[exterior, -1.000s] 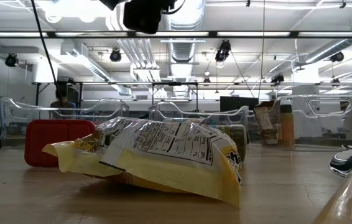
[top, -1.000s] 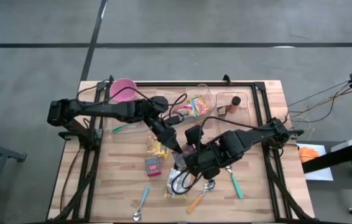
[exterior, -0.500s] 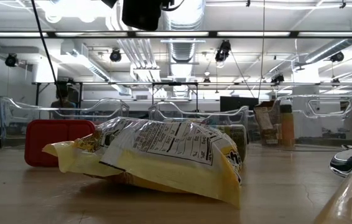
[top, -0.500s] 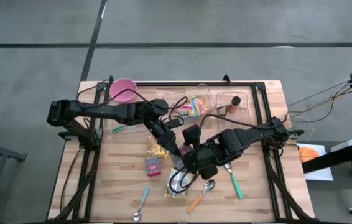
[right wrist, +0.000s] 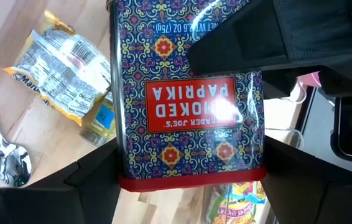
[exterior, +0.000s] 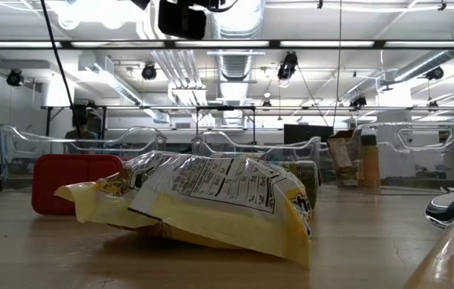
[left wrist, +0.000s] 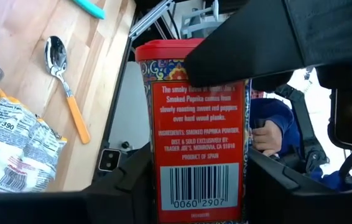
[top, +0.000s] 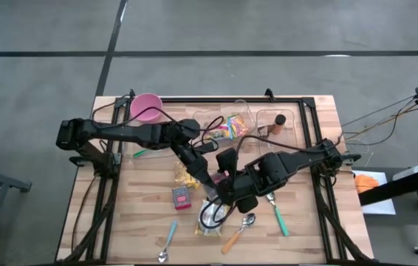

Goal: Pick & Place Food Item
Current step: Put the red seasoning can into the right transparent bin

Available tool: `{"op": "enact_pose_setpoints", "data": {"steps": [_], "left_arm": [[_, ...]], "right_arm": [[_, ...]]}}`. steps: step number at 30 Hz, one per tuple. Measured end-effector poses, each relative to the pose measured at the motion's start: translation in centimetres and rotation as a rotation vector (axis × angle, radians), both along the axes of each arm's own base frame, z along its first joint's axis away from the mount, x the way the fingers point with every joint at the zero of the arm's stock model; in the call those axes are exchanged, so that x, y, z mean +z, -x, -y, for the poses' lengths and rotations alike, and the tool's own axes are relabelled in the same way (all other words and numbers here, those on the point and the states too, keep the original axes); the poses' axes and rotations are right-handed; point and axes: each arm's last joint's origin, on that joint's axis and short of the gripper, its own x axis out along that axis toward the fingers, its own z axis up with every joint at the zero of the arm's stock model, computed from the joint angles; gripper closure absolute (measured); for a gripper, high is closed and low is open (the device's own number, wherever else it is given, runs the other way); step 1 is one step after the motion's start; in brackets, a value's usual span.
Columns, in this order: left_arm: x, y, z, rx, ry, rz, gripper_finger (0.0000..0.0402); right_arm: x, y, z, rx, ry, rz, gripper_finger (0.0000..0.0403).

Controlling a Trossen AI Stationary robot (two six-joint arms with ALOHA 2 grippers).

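Note:
A red-lidded tin of smoked paprika (left wrist: 198, 130), blue-patterned on its front (right wrist: 188, 99), hangs in the air over the table's middle. Both grippers are shut on it. My left gripper (top: 207, 179) comes from the table's left and has the tin's barcode end. My right gripper (top: 225, 185) comes from the right and has the lid end. In the high view the arms hide most of the tin. Each wrist view also shows a dark finger of the other gripper at the tin's far end. My left gripper pinches the tin's two broad faces at its barcode end (left wrist: 163, 193) between its fingers (left wrist: 126, 186). The fingers lie along the tin, nearly level, from the table's left. The tin is clear of the table. My right gripper pinches the tin's narrow sides at the red lid end (right wrist: 132, 177) between its fingers (right wrist: 95, 171). They slant down from the table's right and lie along the tin. The tin hangs clear of the table, shared with the left gripper.
Below lie a yellow snack bag (top: 187, 176), a red box (top: 182, 197), another bag (top: 210, 218), an orange-handled spoon (top: 238, 233) and teal utensils (top: 279, 219). A pink bowl (top: 146, 107) and a clear bin (top: 231, 125) with candy stand at the far edge.

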Motion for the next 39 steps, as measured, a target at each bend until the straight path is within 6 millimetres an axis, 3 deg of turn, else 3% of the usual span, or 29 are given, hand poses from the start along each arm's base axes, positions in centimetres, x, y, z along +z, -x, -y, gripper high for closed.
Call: {"op": "enact_pose_setpoints", "data": {"steps": [9,16,29,39], "left_arm": [[0.0,0.0,0.0,-0.009,-0.005,0.010,0.0223],[0.1,0.0,-0.1,-0.013,0.000,0.015,0.0223],[1.8,1.1,-2.0,0.007,-0.065,0.117,0.0223],[4.5,3.7,-4.4,0.098,-0.196,0.248,0.0223]], "right_arm": [[0.0,-0.1,0.0,-0.008,-0.003,0.010,0.0096],[0.1,-0.1,0.0,-0.118,-0.042,0.044,0.0015],[0.9,0.4,0.4,-0.353,-0.119,0.152,0.0068],[3.6,2.4,1.1,-0.573,-0.243,0.344,0.0072]]}}
